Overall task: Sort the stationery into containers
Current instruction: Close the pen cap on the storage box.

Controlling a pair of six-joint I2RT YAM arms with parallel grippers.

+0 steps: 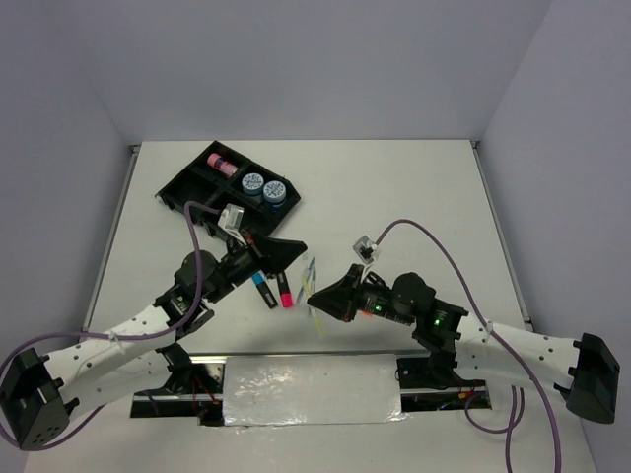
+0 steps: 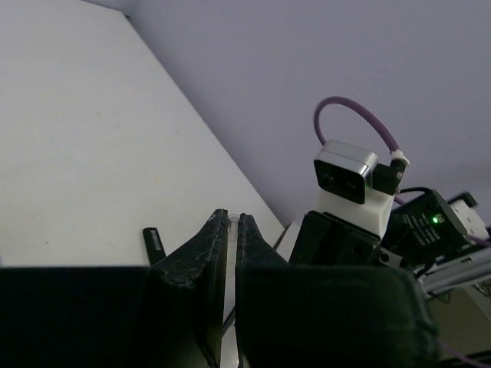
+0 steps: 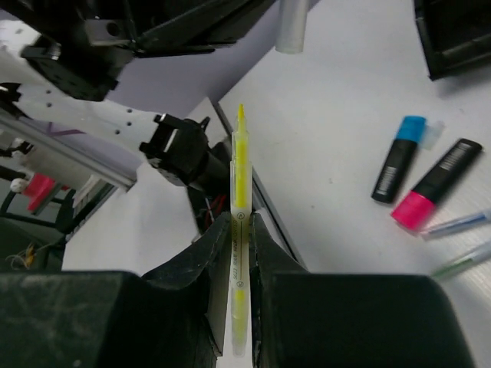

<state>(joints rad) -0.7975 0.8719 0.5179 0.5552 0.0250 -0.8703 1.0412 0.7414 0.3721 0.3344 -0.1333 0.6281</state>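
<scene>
My right gripper (image 3: 241, 218) is shut on a thin yellow pen (image 3: 241, 176) whose bare tip points away from the wrist. My left gripper (image 2: 232, 218) is shut on a slim clear cap (image 2: 232, 221); this cap (image 3: 291, 27) hangs just beyond the pen's tip in the right wrist view. From above, the left gripper (image 1: 299, 246) and right gripper (image 1: 312, 294) face each other over mid-table. A blue highlighter (image 1: 264, 288) and a pink highlighter (image 1: 284, 291) lie on the near side of the left gripper, with thin pens (image 1: 312, 271) alongside. The black tray (image 1: 193, 177) holds a pink-capped tube (image 1: 221, 163) and two blue tubs (image 1: 252, 183).
The tray sits at the far left of the white table, its corner (image 3: 453, 38) showing in the right wrist view. A purple cable (image 1: 434, 241) loops above the right arm. A foil-covered plate (image 1: 311, 389) lies between the arm bases at the near edge.
</scene>
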